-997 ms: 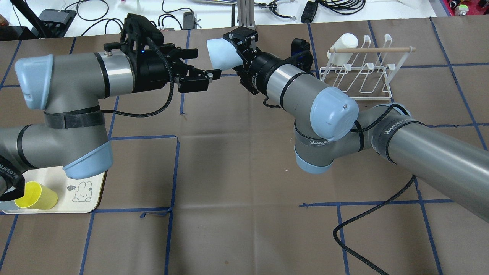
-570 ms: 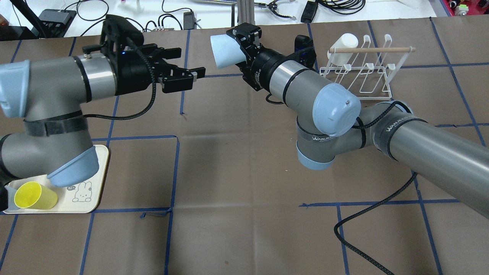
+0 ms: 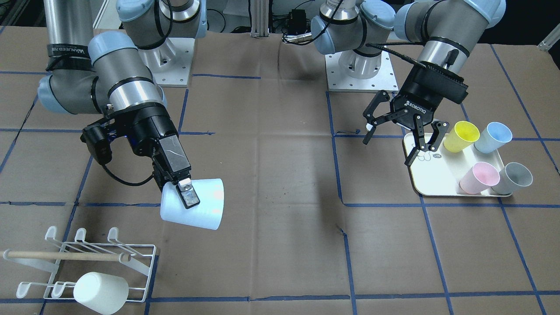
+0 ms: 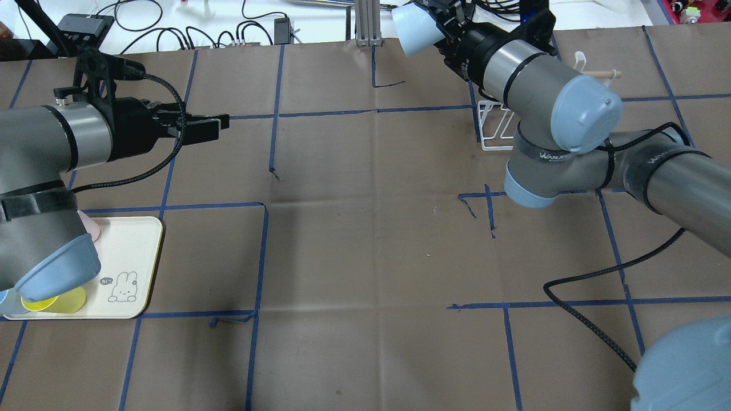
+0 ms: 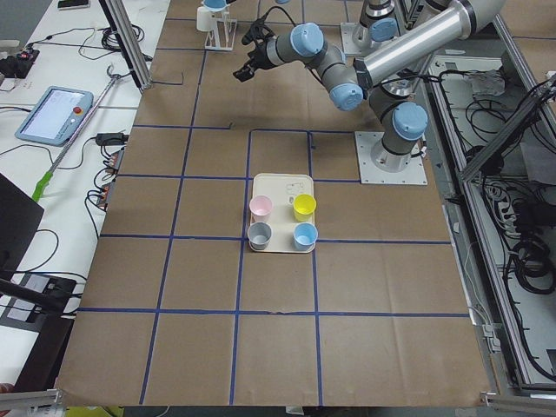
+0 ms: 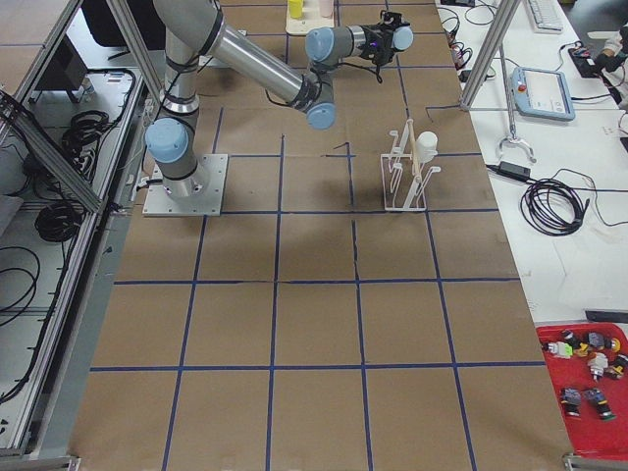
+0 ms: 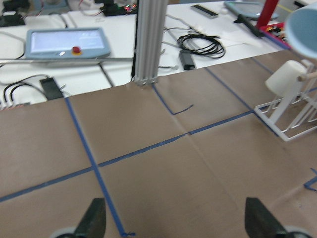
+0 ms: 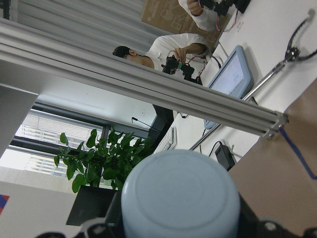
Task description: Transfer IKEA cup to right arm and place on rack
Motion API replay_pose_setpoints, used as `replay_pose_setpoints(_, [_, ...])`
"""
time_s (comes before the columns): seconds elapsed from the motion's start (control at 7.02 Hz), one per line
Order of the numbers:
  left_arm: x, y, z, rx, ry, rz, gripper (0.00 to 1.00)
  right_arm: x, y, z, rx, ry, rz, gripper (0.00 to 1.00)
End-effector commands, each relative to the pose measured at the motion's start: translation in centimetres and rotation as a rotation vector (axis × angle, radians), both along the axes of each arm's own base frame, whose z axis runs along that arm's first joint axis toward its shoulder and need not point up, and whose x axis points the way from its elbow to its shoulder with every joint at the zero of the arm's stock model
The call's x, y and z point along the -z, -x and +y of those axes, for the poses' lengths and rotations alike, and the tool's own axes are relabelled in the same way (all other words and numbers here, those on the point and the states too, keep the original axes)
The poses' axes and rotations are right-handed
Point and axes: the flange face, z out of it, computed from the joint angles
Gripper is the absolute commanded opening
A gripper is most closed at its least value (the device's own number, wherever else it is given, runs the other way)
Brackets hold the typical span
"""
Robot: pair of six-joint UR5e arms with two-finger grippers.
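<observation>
Right gripper (image 3: 183, 194) clamped on the pale-blue cup (image 3: 205, 205), held tilted above the table toward its far edge, near the rack (image 3: 65, 256) (white cup (image 3: 100, 292) hanging there); left gripper (image 3: 400, 134) spread wide, empty, over the tray (image 3: 437, 181).

Robotics lab: teach pendant (image 7: 67, 42), aluminium framing (image 7: 150, 39), tape-gridded table (image 5: 391, 287).

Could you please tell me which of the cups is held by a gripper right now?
The pale blue cup in the right gripper, held clear of the table. The white cup sits on the rack; the other four are on the tray.
</observation>
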Motion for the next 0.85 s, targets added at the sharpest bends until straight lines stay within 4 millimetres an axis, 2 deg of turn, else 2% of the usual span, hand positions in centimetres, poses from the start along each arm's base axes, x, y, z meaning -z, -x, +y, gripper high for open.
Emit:
replay_pose_setpoints(0.0, [2.9,-1.7,-4.5,-0.139,-0.125,-0.077,0.99,-0.3,5.0,-1.3,-0.036,0.227,0.421,0.3])
replay_pose_setpoints(0.14, [4.9,-0.1,-6.8,-0.16,-0.208,-0.18,0.99,-0.3,8.0,-1.9,-0.042,0.32,0.638,0.22])
replay_pose_setpoints(0.28, [6.2,2.5,-8.9,-0.202,-0.298,-0.294,0.99,-0.2,10.2,-2.4,-0.045,0.361,0.78,0.16])
replay_pose_setpoints(0.43, [7.6,5.0,-10.6,-0.198,-0.397,-0.431,0.99,-0.2,12.2,-2.6,-0.031,0.377,0.849,0.16])
replay_pose_setpoints(0.57, [7.5,6.5,-11.9,-0.18,-0.469,-0.5,0.99,0.1,15.3,-3.0,-0.006,0.379,0.939,0.16])
replay_pose_setpoints(0.71, [5.5,6.7,-11.9,-0.196,-0.539,-0.49,0.99,0.5,18.5,-3.3,0.002,0.39,1.056,0.15])
